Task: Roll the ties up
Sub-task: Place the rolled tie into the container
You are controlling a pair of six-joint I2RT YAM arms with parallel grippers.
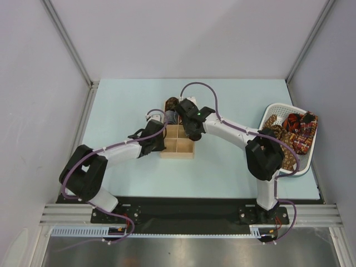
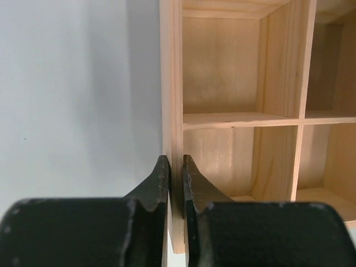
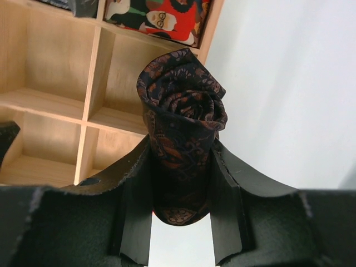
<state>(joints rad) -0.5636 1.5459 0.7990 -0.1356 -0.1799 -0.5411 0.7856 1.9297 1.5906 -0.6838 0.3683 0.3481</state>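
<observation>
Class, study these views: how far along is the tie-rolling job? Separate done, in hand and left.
Done: a red patterned tie sits in a compartment of the wooden box. In hand: the right gripper clamps a dark rolled tie at the box's edge, while the left gripper pinches its wall. Left: loose ties heaped in the white basket, and several compartments empty.

Bright, even overhead light here, just a soft shadow beside the wooden box [image 2: 171, 83]. My left fingers [image 2: 156, 186] look kinda blurry up close.

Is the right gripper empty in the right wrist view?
No, a rolled dark patterned tie stands clamped in the right gripper.
</observation>
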